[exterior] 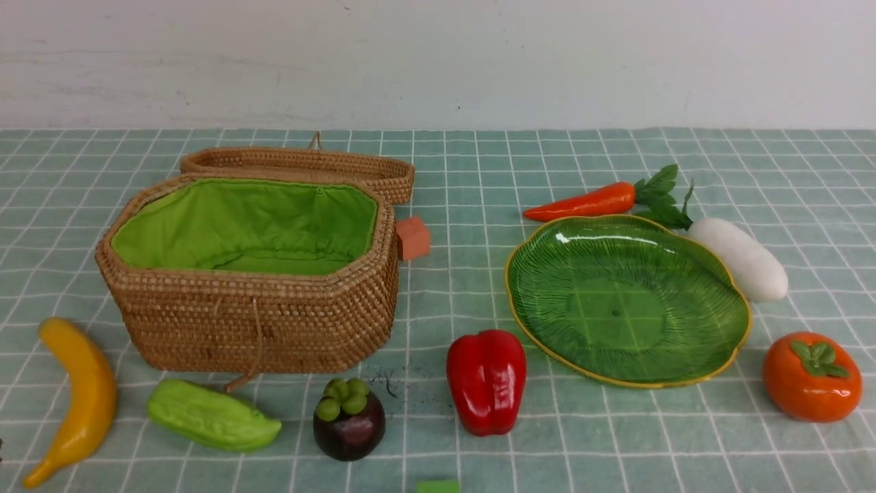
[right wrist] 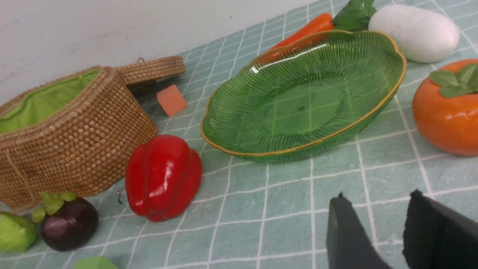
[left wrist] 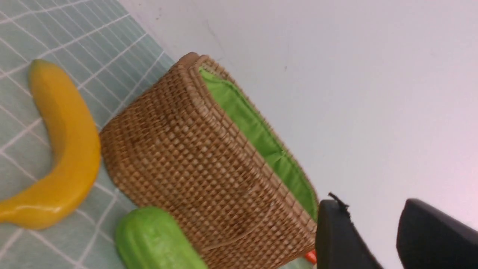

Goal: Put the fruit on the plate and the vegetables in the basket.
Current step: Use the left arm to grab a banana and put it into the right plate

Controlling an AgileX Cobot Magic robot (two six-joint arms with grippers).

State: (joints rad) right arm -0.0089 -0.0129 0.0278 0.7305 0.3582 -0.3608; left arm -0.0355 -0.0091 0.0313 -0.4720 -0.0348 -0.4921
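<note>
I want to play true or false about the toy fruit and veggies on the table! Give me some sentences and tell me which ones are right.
1. The glossy green leaf-shaped plate has nothing on it. True.
2. The curved yellow banana lies inside the woven wicker basket. False: it lies on the checked tablecloth, left of the basket.
3. The orange carrot with green leaves lies beyond the plate's far rim. True.
4. The shiny red bell pepper sits on the plate. False: it rests on the tablecloth, by the plate's near-left rim.

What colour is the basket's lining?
Bright green; the lining of the basket shows best in the front view.
</note>
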